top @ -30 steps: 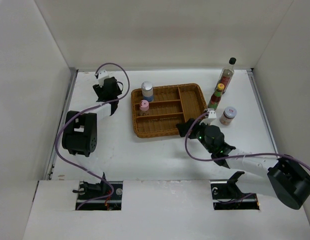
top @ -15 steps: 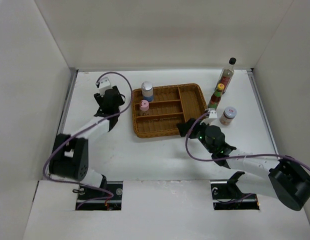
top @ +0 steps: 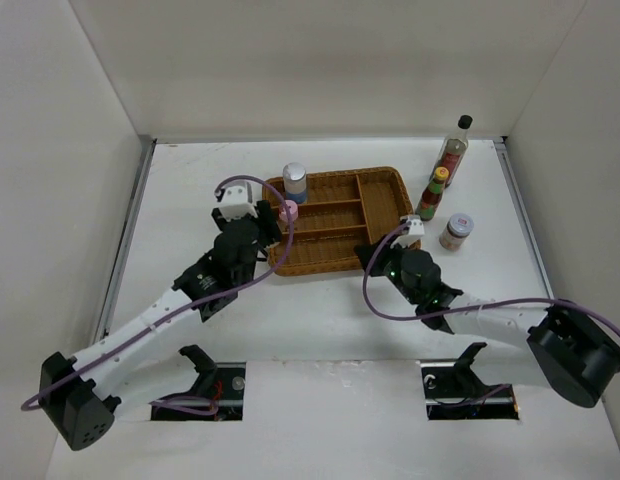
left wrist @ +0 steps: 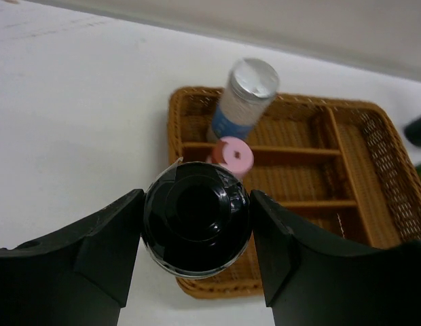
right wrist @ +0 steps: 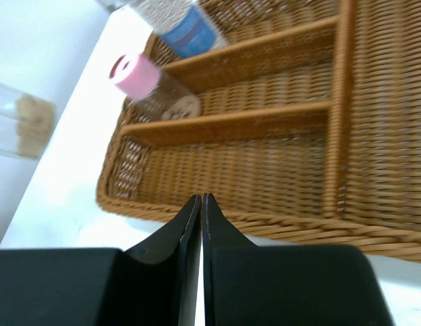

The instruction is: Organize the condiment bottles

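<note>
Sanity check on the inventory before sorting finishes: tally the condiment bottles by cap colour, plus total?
Black cap: 2 (tall clear bottle, round bottle)
Pink cap: 1 (pink-capped bottle)
Yellow cap: 1 (red-green bottle)
Silver or pale cap: 2 (blue-banded bottle, squat jar)
Total: 6

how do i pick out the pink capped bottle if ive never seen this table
Find the brown wicker tray and look at its left end, where two bottles stand. The pink-capped bottle is in the middle slot, shorter than the blue-banded bottle behind it, and the only one with a pink cap.
</note>
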Tool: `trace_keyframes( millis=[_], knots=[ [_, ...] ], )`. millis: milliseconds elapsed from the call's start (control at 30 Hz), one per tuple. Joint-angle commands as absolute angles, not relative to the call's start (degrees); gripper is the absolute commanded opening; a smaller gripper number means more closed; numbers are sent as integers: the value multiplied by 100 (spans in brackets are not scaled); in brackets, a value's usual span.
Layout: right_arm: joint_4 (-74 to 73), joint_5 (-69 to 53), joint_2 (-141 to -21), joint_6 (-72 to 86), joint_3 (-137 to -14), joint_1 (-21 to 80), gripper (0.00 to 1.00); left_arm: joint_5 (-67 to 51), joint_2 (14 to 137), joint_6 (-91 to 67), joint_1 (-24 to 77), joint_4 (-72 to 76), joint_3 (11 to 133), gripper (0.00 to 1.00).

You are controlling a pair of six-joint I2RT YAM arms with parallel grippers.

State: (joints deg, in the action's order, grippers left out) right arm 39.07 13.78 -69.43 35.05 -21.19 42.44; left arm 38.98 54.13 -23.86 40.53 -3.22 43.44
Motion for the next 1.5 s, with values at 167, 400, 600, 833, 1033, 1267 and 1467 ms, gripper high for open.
trace_keyframes(
  millis=[167,400,600,833,1033,1267,1467],
  knots=[
    [3194,2126,-6172,3665,-2539,4583,4,3974,5765,-2672,4707,-72,4413,38],
    [1890,2408,-4634,3621,-2619,4698,6,2744,6336,-2566,4127,1263,3877,38],
    [899,3189,-4114,3525,-2812,4715,9,2373,7030,-2391,4047,1881,3630,39],
    [-561,3762,-4122,2980,-3918,4374,38,2391,7461,-2382,4047,2152,3270,57],
    [-782,3630,-4657,2392,-4736,3320,72,2391,7173,-2373,4012,2829,2910,97],
    [-1159,3375,-5702,2040,-5922,2159,87,2697,5566,-2426,3968,3322,2672,100],
    [-1388,3156,-6915,1995,-7161,1411,92,3848,4396,-2592,3530,3620,2191,100]
  ],
)
